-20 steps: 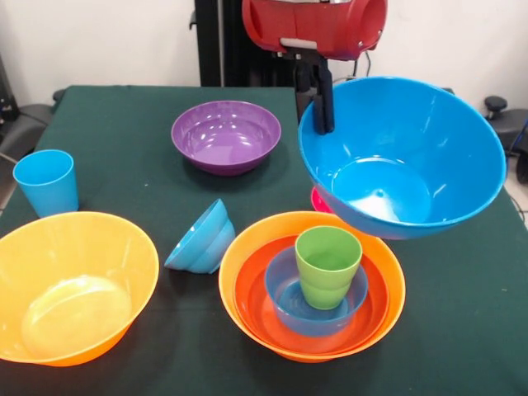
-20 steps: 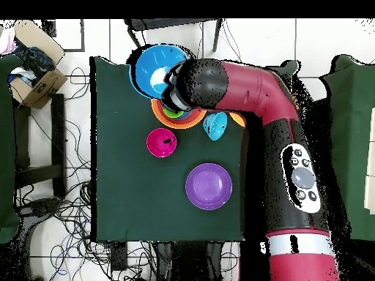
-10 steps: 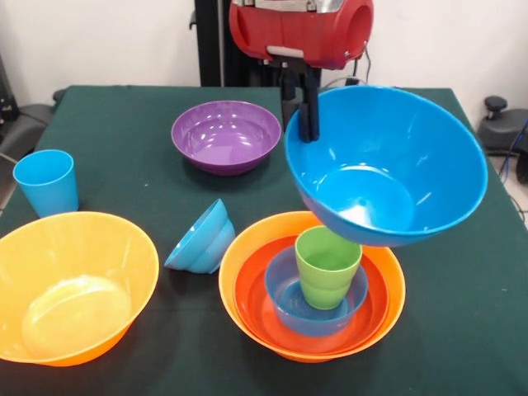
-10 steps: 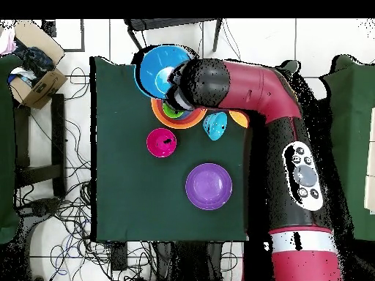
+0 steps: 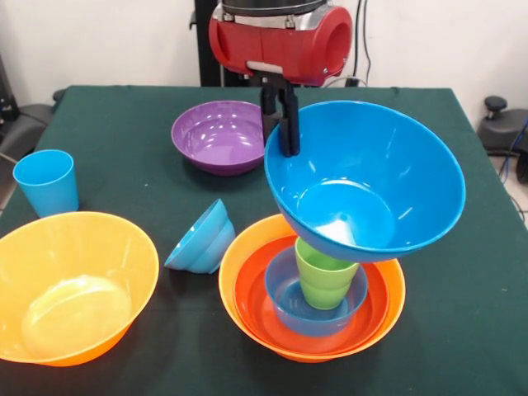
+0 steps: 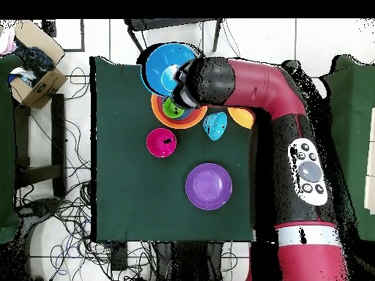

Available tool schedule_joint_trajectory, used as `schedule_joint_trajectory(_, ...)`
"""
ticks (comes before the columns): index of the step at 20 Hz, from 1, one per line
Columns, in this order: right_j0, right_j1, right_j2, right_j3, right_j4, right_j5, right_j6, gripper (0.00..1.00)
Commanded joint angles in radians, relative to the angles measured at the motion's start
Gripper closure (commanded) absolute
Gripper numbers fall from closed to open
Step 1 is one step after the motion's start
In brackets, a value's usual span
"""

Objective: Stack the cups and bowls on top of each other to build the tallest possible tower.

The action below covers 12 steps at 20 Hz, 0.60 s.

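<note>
Nearest the camera on the green surface (image 5: 124,165): an empty orange bowl (image 5: 70,285) at left, and the tower (image 5: 312,297) at right, made of an orange bowl, a red-orange bowl, a small blue bowl and a green cup (image 5: 323,276) nested upright. Between them a small blue bowl (image 5: 200,237) lies tipped on its side. Above the tower hangs a big blue bowl (image 5: 367,177), tilted toward the camera, its underside just over the green cup. The jaws (image 5: 283,115) are closed on its left rim. Farther back: a light blue cup (image 5: 46,181) at left, a purple bowl (image 5: 225,134).

Step in hand, as judged: carrying the big blue bowl onto the tower. Next move calls for centring, levelling, then lowering it.
</note>
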Motion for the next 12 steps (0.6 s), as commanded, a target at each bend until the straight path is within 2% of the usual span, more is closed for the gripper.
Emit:
schedule_joint_trajectory(1,-0.02,0.048,0.093,0.006,-0.071,-0.009,-0.27,1.0)
schedule_joint_trajectory(12,-0.044,0.069,0.115,0.027,-0.101,-0.061,-0.264,1.0)
